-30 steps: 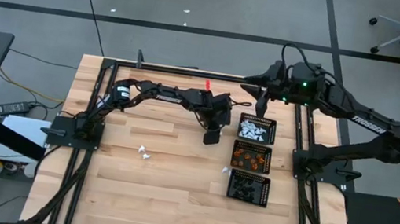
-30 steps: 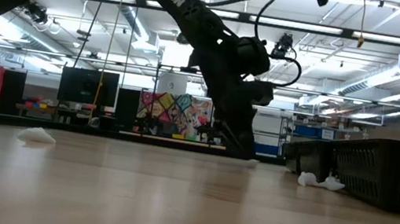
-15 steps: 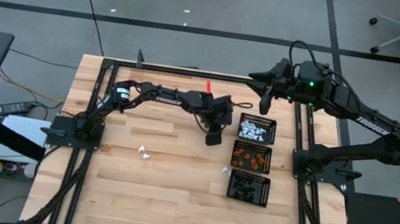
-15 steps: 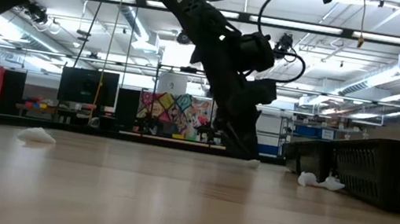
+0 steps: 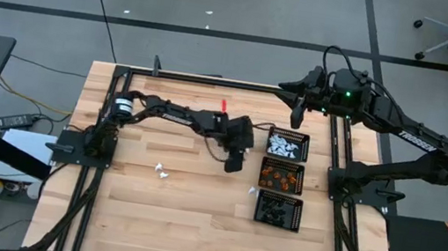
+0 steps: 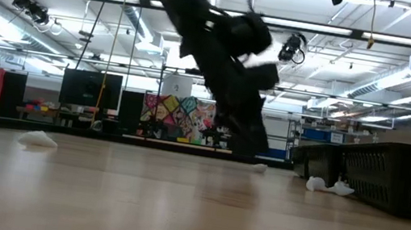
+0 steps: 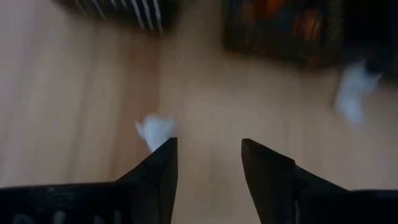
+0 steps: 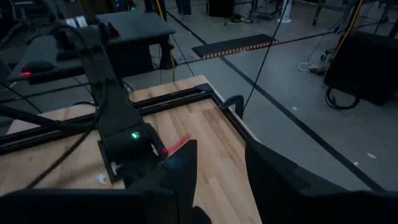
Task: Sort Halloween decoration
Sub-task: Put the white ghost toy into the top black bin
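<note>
My left gripper (image 5: pixel 235 159) (image 7: pixel 208 146) hangs open low over the table, just left of the trays. A small white trinket (image 7: pixel 154 129) (image 6: pixel 259 168) lies on the wood right beside one fingertip, outside the gap. A second white trinket (image 7: pixel 354 93) (image 5: pixel 252 190) lies near the orange tray, and a third (image 5: pixel 162 171) (image 6: pixel 39 138) sits farther left. My right gripper (image 5: pixel 297 114) (image 8: pixel 221 168) is open and raised near the far edge, beside the white tray.
Three black mesh trays stand in a row on the table's right side. The far tray (image 5: pixel 288 144) holds white pieces, the middle tray (image 5: pixel 281 176) orange ones, and the near tray (image 5: pixel 278 209) black ones. A black frame rail (image 5: pixel 187 76) runs along the far edge.
My left arm has swung, its forearm dropping toward the near edge, and its gripper has shifted slightly toward the near edge, moving fast enough to blur in the low view. My right arm has barely moved.
</note>
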You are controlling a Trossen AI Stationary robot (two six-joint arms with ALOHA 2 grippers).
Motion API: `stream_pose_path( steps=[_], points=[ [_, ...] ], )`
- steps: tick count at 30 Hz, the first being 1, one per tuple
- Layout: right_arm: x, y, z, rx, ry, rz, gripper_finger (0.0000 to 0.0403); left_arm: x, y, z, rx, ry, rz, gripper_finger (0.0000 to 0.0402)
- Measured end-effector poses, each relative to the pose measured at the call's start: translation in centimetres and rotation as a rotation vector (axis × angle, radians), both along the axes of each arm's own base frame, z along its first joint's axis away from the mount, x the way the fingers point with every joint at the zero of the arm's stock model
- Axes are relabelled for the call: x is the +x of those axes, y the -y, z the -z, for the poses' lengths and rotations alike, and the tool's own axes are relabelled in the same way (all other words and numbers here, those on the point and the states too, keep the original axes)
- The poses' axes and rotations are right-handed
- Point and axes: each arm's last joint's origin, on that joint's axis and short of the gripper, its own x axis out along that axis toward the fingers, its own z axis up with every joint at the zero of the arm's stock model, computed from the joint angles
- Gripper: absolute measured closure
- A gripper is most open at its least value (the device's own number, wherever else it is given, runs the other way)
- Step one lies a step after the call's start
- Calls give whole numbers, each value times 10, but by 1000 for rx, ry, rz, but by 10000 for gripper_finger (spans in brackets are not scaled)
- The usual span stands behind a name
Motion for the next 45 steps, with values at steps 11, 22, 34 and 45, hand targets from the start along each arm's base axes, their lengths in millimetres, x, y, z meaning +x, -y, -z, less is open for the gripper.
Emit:
stream_pose_path(
  steps=[11, 22, 34, 45],
  points=[
    [19, 8, 11, 13, -40, 14, 263, -31, 25, 5, 158, 470, -164, 250],
    [40, 12, 22, 62, -53, -39, 263, -19, 20, 48, 169, 580, -211, 250],
    [40, 12, 22, 55, -57, -42, 263, -16, 20, 89, 166, 584, -215, 213],
    [40, 12, 22, 51, -56, -43, 263, -17, 23, 97, 145, 531, -229, 207]
  ],
)
